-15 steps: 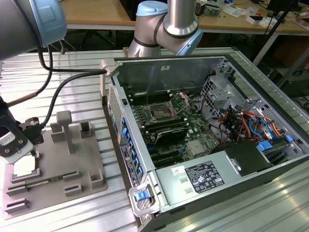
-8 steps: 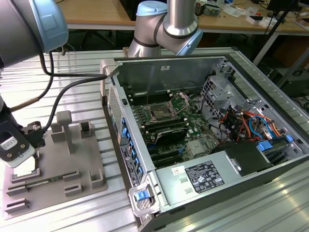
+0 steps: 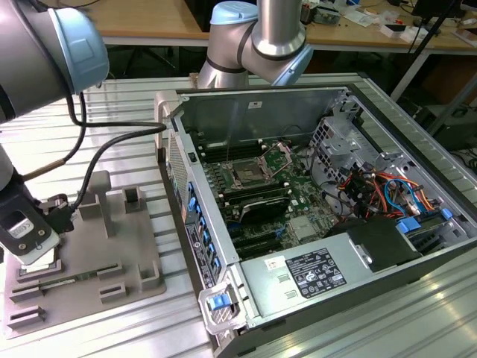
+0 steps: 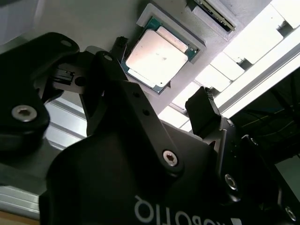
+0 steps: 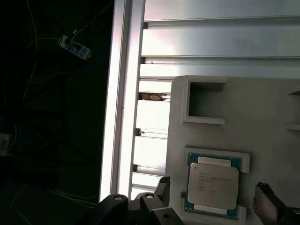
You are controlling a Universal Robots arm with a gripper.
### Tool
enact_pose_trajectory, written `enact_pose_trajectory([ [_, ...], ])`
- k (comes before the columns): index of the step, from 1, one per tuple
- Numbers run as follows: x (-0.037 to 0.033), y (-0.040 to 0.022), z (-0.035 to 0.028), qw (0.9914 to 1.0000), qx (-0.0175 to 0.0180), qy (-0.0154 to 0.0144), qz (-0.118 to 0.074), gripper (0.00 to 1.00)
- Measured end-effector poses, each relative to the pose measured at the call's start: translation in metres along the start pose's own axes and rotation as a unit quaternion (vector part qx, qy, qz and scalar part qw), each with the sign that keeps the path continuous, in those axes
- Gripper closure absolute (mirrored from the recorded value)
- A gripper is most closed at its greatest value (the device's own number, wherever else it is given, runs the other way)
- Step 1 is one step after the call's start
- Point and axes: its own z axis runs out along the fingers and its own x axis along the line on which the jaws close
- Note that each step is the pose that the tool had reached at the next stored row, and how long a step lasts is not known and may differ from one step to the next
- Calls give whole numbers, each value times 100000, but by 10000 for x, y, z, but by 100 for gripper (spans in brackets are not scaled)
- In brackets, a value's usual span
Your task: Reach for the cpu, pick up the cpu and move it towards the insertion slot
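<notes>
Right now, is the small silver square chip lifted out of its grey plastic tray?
No: the small silver square chip sits recessed in the grey plastic tray.

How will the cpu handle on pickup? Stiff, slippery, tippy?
Probably stiff: the cpu is a flat square with a metal lid. Likely slippery: the lid looks smooth, the edges thin. It lies flat in a recess of the grey tray, so it shouldn't roll, but may catch if lifted tilted.

The cpu (image 5: 212, 186) has a silver-white top and a green edge. The tray (image 5: 262, 122) is plain grey. The insertion slot (image 3: 246, 173) is dark with a shiny silver frame. The board (image 3: 302, 200) is green. The desk (image 3: 127, 104) is silver with long stripes.
</notes>
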Motion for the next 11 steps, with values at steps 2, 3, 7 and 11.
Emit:
enact_pose_trajectory([
  [2, -9, -2, 33, 100000, -4, -9, 153, 22],
  [3, -14, -2, 59, 100000, -3, -18, 310, 22],
  [7, -15, -6, 125, 99997, 8, -29, 751, 22],
  [11, -17, -8, 181, 99996, 11, -39, 937, 22],
])
